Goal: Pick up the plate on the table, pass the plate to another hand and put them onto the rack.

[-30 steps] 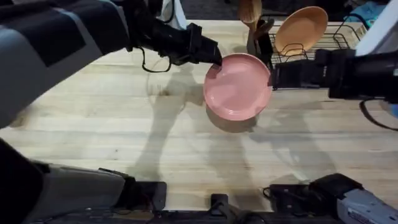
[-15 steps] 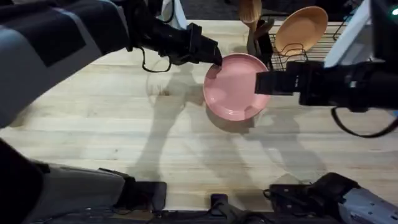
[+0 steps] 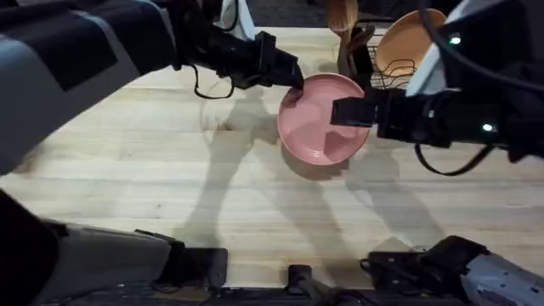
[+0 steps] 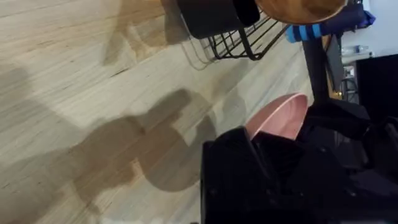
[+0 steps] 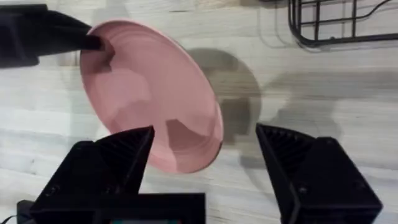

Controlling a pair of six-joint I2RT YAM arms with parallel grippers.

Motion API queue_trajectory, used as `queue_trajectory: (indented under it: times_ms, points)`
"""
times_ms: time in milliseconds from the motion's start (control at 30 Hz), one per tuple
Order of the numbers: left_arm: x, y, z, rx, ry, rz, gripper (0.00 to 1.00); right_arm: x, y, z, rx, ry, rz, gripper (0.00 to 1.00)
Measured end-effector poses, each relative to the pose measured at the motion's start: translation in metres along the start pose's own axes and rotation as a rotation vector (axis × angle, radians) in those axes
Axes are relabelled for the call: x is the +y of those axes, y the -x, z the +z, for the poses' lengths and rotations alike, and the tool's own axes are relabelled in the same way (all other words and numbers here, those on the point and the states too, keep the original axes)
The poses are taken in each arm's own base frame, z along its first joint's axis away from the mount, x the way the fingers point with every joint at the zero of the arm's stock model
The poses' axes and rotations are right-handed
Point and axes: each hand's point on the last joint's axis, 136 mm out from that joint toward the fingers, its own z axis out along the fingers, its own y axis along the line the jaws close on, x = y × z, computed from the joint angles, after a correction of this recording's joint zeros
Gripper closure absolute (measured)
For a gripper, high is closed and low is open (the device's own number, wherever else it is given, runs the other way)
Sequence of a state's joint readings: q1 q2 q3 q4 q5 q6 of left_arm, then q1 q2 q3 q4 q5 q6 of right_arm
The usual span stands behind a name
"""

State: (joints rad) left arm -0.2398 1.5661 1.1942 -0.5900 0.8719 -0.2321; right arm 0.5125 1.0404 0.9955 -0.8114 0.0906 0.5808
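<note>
Table [image 3: 127,161]: light wood planks, arm shadows across the middle.

Rack [image 3: 387,72]: black wire, far edge of table, right of centre. Tan plate [image 3: 415,38] stands tilted in it; wooden utensils [image 3: 344,21] in a dark holder at its left end. Rack corner also in right wrist view [image 5: 348,25] and left wrist view [image 4: 239,40].

Left arm reaches in from upper left of the overhead view. Left gripper [image 3: 293,82] pinched on the plate's far-left rim; in right wrist view its black tip [image 5: 93,42] is seen gripping the rim.

Plate [image 3: 323,117]: pink, round, held up off the table, tilted, shadow on the wood below it. Near centre of table, just in front of the rack's left end. In right wrist view [image 5: 149,99] it shows face-on, tilted; in left wrist view [image 4: 277,118] only a pink edge above the black gripper body.

Right arm comes in from the right. Right gripper [image 3: 344,110] over the plate's right part in overhead view. Right wrist view [image 5: 205,146]: fingers spread wide, one either side of the plate's near rim, not touching it.
</note>
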Motion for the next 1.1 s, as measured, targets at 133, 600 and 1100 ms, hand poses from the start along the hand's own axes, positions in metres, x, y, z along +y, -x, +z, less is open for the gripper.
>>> queue_trajectory:
  times_ms: [133,600,1100]
  points:
    - [0.0,0.0,0.0,0.0,0.0,0.0,0.958,-0.001,-0.003,0.011,0.032,-0.021,0.0,0.004]
    - [0.0,0.0,0.0,-0.001,0.002,0.001,0.958,-0.003,-0.006,0.016,0.051,-0.034,0.009,0.801]
    - [0.0,0.001,-0.001,-0.003,-0.004,-0.003,0.243,-0.004,-0.006,0.016,0.047,-0.039,0.012,0.967]
